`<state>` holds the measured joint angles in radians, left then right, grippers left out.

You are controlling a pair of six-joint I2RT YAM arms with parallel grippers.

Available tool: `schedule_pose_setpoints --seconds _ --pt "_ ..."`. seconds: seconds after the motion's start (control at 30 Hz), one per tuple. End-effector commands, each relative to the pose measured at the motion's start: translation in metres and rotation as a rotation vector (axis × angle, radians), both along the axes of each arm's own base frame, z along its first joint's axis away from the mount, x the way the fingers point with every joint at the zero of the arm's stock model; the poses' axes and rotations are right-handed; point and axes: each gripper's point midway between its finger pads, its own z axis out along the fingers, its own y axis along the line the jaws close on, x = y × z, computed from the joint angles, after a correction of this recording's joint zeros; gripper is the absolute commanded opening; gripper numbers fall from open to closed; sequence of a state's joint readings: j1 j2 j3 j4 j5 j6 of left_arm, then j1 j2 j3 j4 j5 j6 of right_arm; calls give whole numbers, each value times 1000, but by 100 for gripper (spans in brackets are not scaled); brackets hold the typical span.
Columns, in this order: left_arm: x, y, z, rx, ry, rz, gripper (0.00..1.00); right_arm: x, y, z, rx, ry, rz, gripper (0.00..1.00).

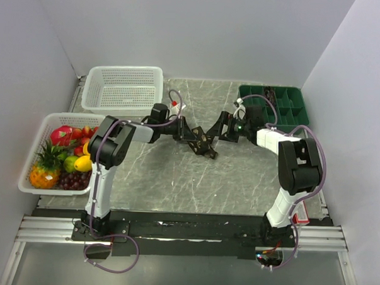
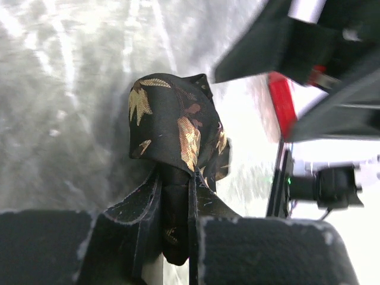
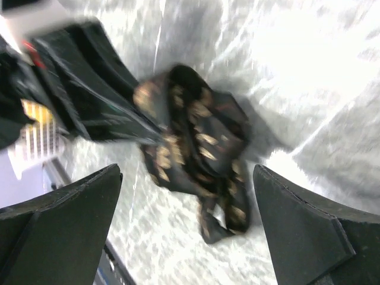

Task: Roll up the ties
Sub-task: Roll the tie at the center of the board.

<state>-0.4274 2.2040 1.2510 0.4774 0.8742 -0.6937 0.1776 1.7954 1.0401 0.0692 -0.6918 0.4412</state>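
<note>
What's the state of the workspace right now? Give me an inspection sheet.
Surface: grey marbled table; no spills seen.
Job's things: one tie, bunched up mid-table, not rolled yet.
Clutter: fruit basket at left; empty white basket behind it; green tray at far right, contents too small to tell.
Grippers: left gripper shut on the tie; right gripper open, facing the tie.
Cables: purple cables run along both arms, apart from the tie.
Surroundings: plain white walls on three sides; a red-and-white box at the right edge, by the right arm.
</note>
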Motion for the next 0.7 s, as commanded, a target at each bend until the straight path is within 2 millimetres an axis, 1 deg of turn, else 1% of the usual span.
schedule_pose_setpoints --seconds 0.0,0.03,0.07,0.13,0.17,0.27,0.33,0.4,0.5,0.53,0.57,0.67 --pt "-23 2 58 -64 -206 -195 1 -5 6 34 55 -145 114 99" --pt "-25 3 60 -64 -212 -204 1 -9 12 42 97 -163 161 99" --pt "-25 4 66 -62 -224 -204 1 -13 16 45 125 -164 180 99" --pt "-22 3 71 -56 -231 -189 1 -16 21 51 169 -178 211 99" --pt "-24 3 76 -74 -236 -206 1 -15 23 54 180 -187 216 99" --pt "-31 -1 90 -131 -246 -250 1 -14 25 52 176 -185 227 99" --pt "-32 -2 94 -137 -251 -265 1 -12 24 48 174 -181 226 99" --pt "-36 -6 93 -126 -263 -291 1 -12 27 49 188 -193 240 99" --pt "-40 -10 99 -122 -267 -310 1 -14 35 48 176 -196 263 99" --pt "-39 -11 102 -127 -274 -311 1 -17 42 46 167 -193 284 99" --pt "-38 -10 102 -127 -273 -309 1 -16 47 49 152 -218 311 99" --pt "-38 -12 106 -134 -280 -322 1 -20 55 40 127 -194 335 99"
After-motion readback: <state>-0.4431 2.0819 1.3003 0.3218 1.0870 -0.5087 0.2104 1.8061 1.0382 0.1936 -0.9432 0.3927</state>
